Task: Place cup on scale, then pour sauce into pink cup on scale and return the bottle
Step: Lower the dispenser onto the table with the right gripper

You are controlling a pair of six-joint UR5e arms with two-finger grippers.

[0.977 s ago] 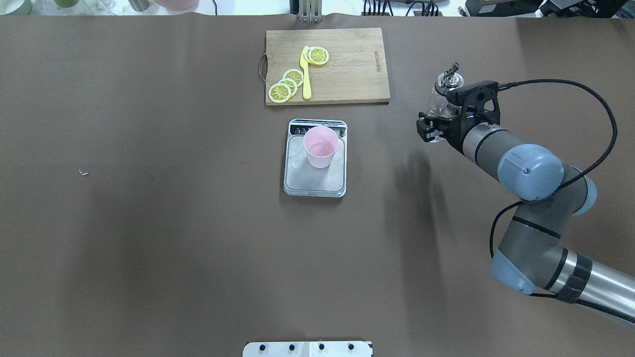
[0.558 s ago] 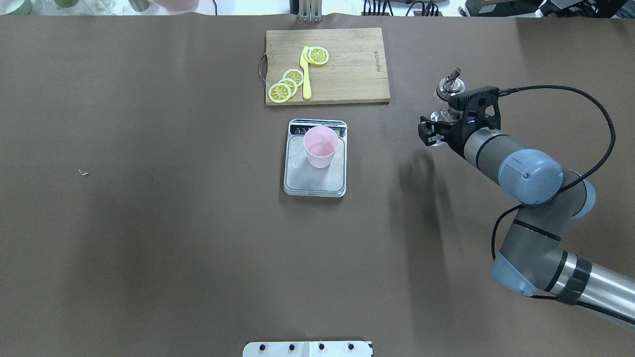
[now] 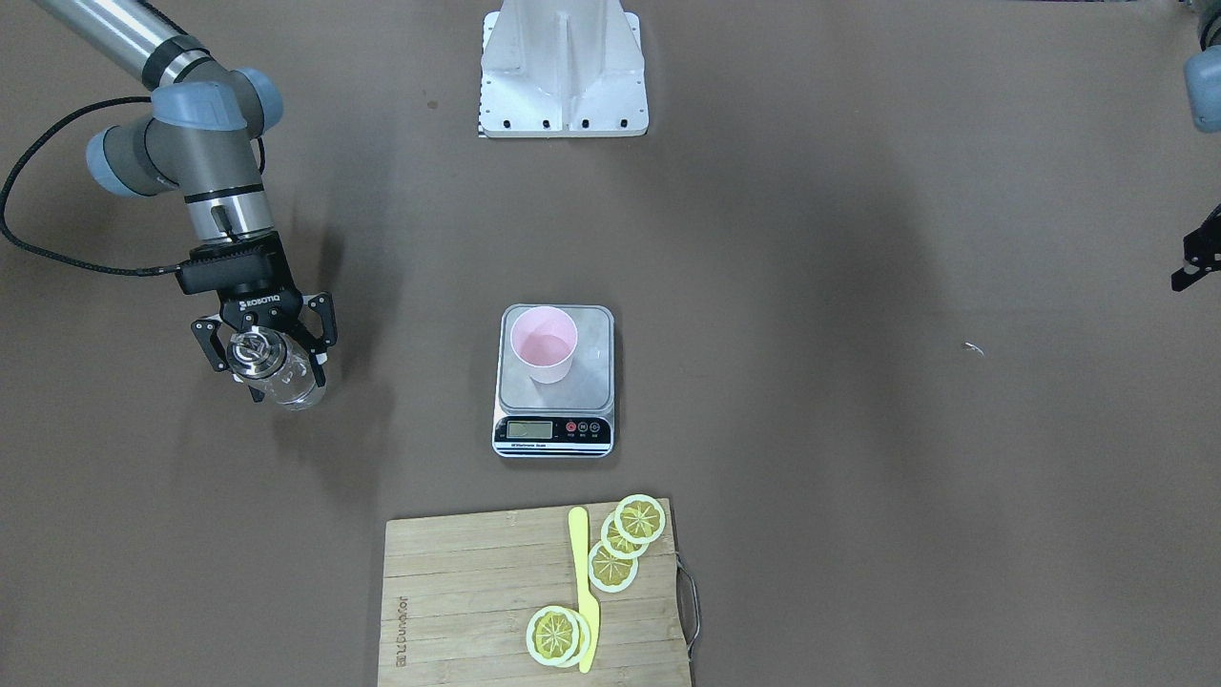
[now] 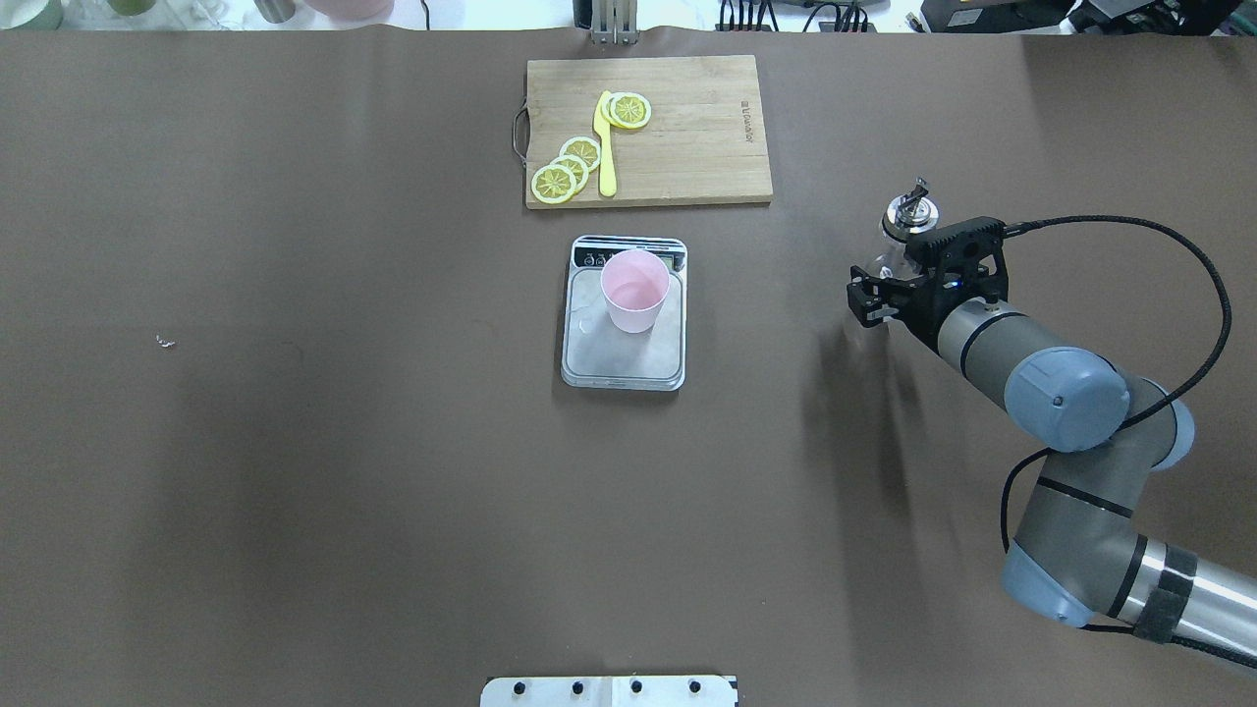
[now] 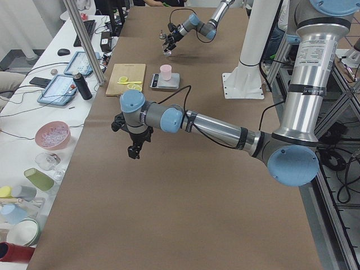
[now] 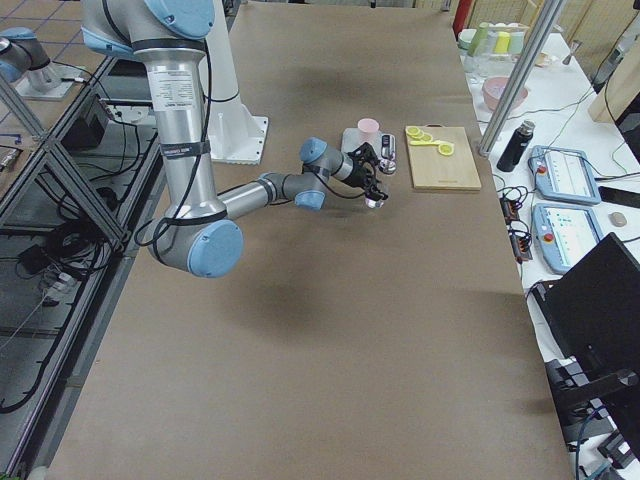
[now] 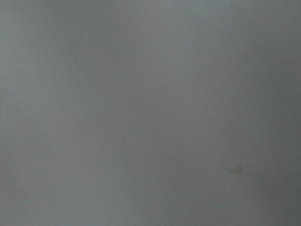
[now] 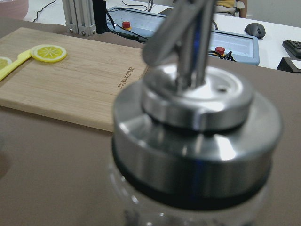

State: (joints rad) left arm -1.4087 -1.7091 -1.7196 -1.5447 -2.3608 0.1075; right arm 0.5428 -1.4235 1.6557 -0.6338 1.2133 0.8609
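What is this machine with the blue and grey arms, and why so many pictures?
It's a robot with two arms, each ending in a two-finger pincher called a gripper. All pictures show one moment from different cameras: one overhead, one facing the robot, one at each table end, one on each wrist. The right gripper holds a small glass bottle with a shiny metal spout; its wrist camera sees that spout up close. The left gripper hangs above the table. In the middle, a pink cup stands on a kitchen scale. Beyond it lies a wooden board with lemon slices and a yellow knife.
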